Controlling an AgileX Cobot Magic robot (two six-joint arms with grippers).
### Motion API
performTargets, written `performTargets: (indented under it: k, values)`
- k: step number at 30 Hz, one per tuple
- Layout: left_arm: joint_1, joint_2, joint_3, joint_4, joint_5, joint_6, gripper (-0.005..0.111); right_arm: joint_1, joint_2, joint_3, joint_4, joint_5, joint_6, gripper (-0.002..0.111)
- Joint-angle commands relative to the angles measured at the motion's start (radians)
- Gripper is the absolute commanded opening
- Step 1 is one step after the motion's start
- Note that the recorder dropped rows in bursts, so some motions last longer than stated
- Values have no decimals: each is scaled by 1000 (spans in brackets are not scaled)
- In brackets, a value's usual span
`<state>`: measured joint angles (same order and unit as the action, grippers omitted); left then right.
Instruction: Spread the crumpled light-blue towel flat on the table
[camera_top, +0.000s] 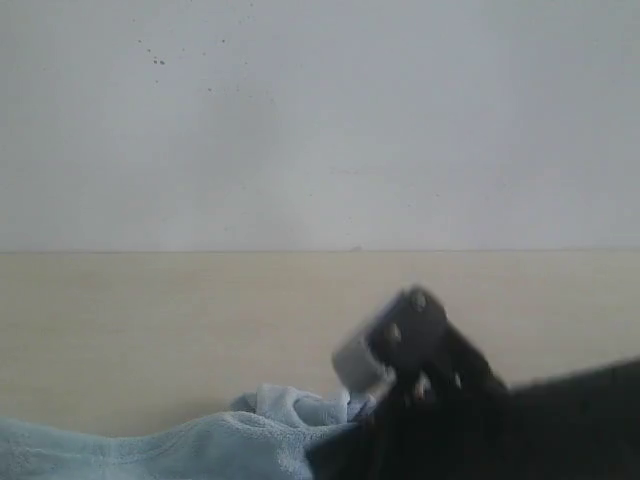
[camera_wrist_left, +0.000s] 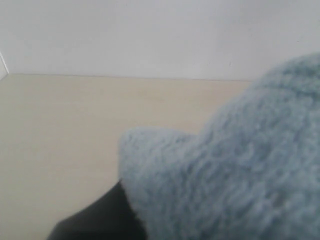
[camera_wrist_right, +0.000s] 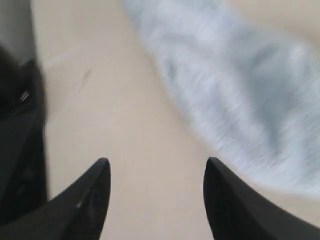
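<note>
The towel (camera_top: 150, 445) lies crumpled on the table (camera_top: 150, 330), bottom left in the exterior view. The right gripper (camera_wrist_right: 155, 167) is half open, empty, beside it. Towel hides the left gripper (camera_wrist_left: 95, 222); its state is unclear.

The broad, smooth pale-beige bench (camera_top: 150, 330) has a faint wood-like finish. One item lies directly on it: a fluffy light-blue terry-cloth towel (camera_top: 180, 445), crumpled into raised folds along the bottom of the exterior view.
</note>
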<state>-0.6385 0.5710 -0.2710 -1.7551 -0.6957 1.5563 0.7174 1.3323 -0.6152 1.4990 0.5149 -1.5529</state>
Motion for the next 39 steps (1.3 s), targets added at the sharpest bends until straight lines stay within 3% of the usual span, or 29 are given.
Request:
performTargets:
  k: [1,5,10,13,22,38,39]
  values:
    - [1,-5,2,11,74,-39,4,-10,20,-227,127,-343,0,54]
    - [1,-5,2,11,176,-39,4,-10,121,-435,125,-375,0,54]
    - [1,-5,2,13,189,-39,4,-10,339,-576,125,-377,2,54]
    - [1,-5,2,14,191,-39,4,-10,446,-582,125,-455,37,54]
    - [1,-5,2,78,227,-39,4,-10,617,-582,125,-400,49,54]
    - [1,-5,2,80,229,-39,4,-10,716,-552,110,-418,56,54]
    - [1,-5,2,80,229,-39,4,-10,712,-529,110,-421,56,50]
